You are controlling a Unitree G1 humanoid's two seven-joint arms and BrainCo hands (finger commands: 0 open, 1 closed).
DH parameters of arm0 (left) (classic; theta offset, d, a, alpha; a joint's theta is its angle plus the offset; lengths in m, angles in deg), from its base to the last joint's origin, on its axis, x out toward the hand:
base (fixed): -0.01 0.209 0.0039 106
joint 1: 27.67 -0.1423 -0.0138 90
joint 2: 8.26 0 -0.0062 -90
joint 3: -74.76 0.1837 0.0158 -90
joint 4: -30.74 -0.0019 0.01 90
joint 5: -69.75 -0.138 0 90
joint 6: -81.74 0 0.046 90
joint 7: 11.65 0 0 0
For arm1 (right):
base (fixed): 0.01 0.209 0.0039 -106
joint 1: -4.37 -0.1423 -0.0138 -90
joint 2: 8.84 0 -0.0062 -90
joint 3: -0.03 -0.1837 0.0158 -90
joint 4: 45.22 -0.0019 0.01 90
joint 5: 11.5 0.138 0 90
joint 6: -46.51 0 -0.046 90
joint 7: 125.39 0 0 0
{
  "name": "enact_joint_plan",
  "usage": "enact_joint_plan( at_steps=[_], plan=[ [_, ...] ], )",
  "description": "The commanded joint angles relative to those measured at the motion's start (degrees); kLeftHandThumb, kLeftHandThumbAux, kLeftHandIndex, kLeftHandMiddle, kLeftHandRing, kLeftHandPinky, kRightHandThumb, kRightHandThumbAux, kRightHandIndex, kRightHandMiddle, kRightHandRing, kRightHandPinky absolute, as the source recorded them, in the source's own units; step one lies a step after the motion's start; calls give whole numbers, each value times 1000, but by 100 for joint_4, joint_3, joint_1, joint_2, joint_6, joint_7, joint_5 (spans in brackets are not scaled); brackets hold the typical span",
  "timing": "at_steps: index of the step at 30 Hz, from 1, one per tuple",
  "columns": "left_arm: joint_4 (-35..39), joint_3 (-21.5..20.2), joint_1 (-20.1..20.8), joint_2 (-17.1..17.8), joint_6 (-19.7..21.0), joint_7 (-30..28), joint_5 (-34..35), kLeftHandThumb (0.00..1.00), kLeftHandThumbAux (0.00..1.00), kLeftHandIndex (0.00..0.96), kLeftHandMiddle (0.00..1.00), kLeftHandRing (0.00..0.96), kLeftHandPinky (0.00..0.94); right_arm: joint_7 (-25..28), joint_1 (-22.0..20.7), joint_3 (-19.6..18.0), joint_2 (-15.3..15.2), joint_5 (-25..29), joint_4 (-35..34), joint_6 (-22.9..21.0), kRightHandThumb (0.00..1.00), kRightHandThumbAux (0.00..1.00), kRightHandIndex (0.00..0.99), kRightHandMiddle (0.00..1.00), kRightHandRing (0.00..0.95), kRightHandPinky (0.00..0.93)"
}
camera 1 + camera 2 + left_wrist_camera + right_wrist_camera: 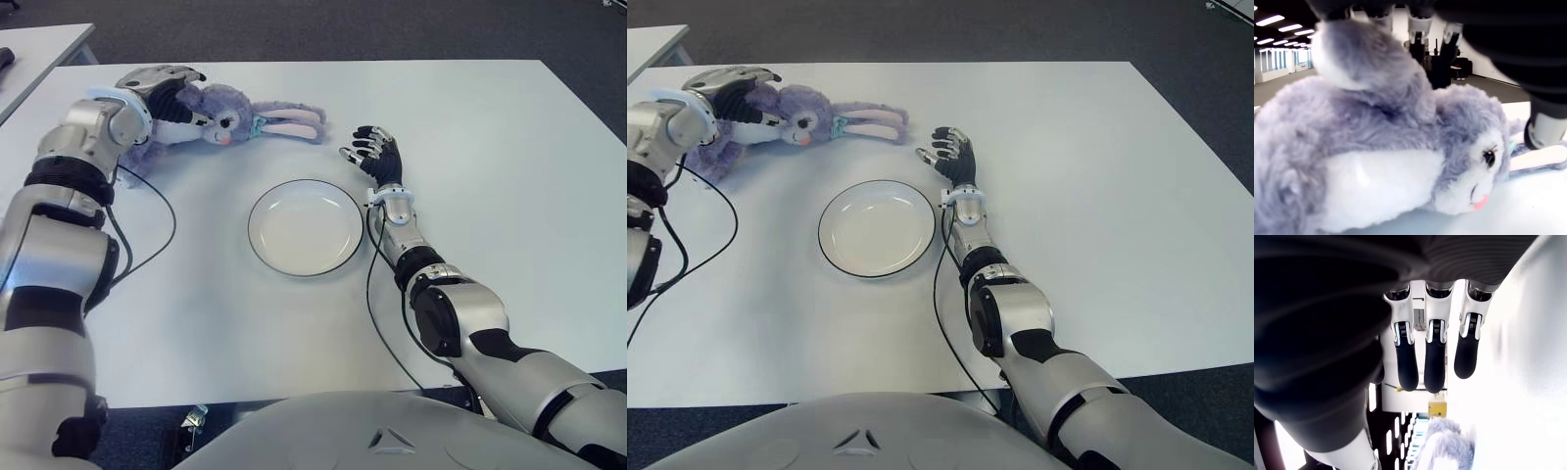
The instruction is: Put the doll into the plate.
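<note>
The doll [230, 113] is a grey-purple plush bunny with long pink-lined ears, lying on its side on the white table [490, 147] at the far left. My left hand [162, 83] arches over its body and head. In the left wrist view the fingers [1418, 24] stretch past the doll's [1400, 147] back, and the thumb [1545, 128] stands a little off its face. The white plate [306, 227] with a dark rim lies empty at the table's middle, nearer me than the doll. My right hand [375, 152] shows just beyond the plate's right rim, its fingers [1435, 362] relaxed and empty.
A black cable [167, 215] loops from my left arm across the table left of the plate. Another cable [372, 294] runs along my right forearm. A second table [39, 49] stands at the far left. The near table edge lies just before my torso.
</note>
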Motion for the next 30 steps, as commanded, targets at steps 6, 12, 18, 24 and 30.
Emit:
enact_joint_plan(
  at_steps=[6,12,18,24,30],
  plan=[
    [-631,274,225,-397,359,368,-207,192,385,0,0,0,20,-83,1134,12,395,-39,811,-726,139,908,305,340,338,321],
    [-745,369,261,-450,533,439,-214,191,379,0,0,0,34,-106,1145,32,391,-58,811,-722,135,907,306,343,342,333],
    [-840,454,276,-458,703,545,-280,176,369,0,0,0,47,-125,1151,45,383,-57,810,-705,131,905,311,342,337,332],
    [-904,532,284,-485,843,573,-296,162,368,0,0,0,63,-127,1146,58,361,-46,812,-722,125,911,310,342,342,326],
    [-1006,751,233,-555,1039,721,-468,136,366,0,0,0,44,-92,1136,20,354,7,812,-753,136,912,308,341,340,324]
  ],
)
